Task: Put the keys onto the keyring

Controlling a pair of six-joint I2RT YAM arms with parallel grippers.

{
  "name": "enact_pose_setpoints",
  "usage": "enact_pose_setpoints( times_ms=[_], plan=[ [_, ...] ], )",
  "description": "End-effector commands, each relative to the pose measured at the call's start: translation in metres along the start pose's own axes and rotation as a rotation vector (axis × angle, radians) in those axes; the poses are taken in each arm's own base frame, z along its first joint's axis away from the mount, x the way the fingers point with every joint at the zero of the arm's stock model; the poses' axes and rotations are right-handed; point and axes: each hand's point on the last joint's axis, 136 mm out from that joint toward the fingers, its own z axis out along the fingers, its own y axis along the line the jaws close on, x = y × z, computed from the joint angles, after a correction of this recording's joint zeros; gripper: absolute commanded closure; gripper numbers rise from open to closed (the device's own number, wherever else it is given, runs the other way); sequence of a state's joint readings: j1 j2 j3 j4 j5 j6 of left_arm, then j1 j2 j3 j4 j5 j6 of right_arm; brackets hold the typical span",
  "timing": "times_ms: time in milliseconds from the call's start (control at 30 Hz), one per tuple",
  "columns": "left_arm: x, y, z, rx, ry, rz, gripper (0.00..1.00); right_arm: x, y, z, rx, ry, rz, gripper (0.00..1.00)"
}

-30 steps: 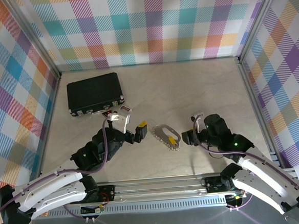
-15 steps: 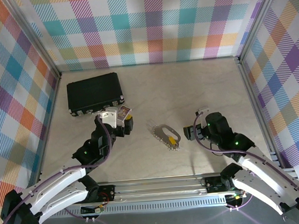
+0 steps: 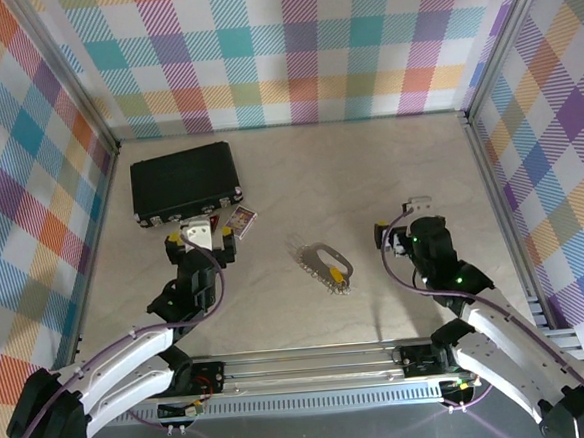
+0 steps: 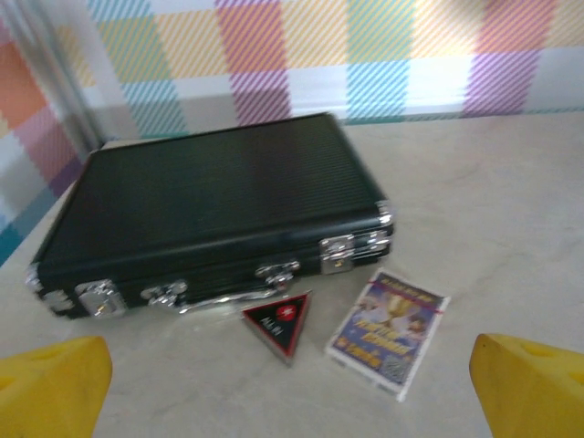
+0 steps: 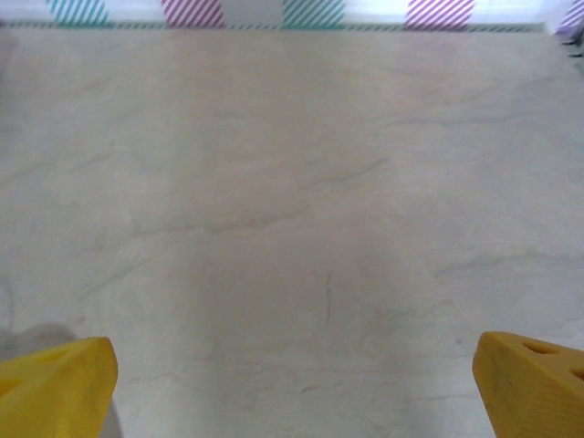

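Marbled tabletop (image 3: 299, 178), keyring (image 3: 325, 262) and yellow key (image 3: 333, 272) between left gripper (image 3: 201, 235) and right gripper (image 5: 294, 388), both wide-open

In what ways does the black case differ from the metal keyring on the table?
The black case is a dark, closed rectangle with silver latches, while the keyring is a silver-grey oblong open loop. The black case is much larger than the keyring. The black case lies at the far left, near the back wall, and the keyring lies near the middle, between the two arms. Both rest flat on the table.
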State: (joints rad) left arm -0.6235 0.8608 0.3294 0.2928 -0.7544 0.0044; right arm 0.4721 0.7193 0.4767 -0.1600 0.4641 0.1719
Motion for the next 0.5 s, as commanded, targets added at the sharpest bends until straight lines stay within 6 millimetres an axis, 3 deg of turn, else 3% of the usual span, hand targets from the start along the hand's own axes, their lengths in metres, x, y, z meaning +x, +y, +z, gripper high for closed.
enact_pose_setpoints(
  times_ms=[0,333,467],
  plan=[
    [-0.008,0.015,0.003,-0.079,-0.062,0.004,0.00,-0.010,-0.013,0.008,0.074,-0.086,0.036,0.01],
    [0.025,0.028,0.026,-0.172,-0.049,0.070,0.00,0.005,-0.042,0.028,0.228,-0.070,-0.036,0.01],
    [0.032,0.034,0.036,-0.190,-0.055,0.046,0.00,0.014,-0.043,0.039,0.235,-0.067,-0.080,0.01]
  ],
)
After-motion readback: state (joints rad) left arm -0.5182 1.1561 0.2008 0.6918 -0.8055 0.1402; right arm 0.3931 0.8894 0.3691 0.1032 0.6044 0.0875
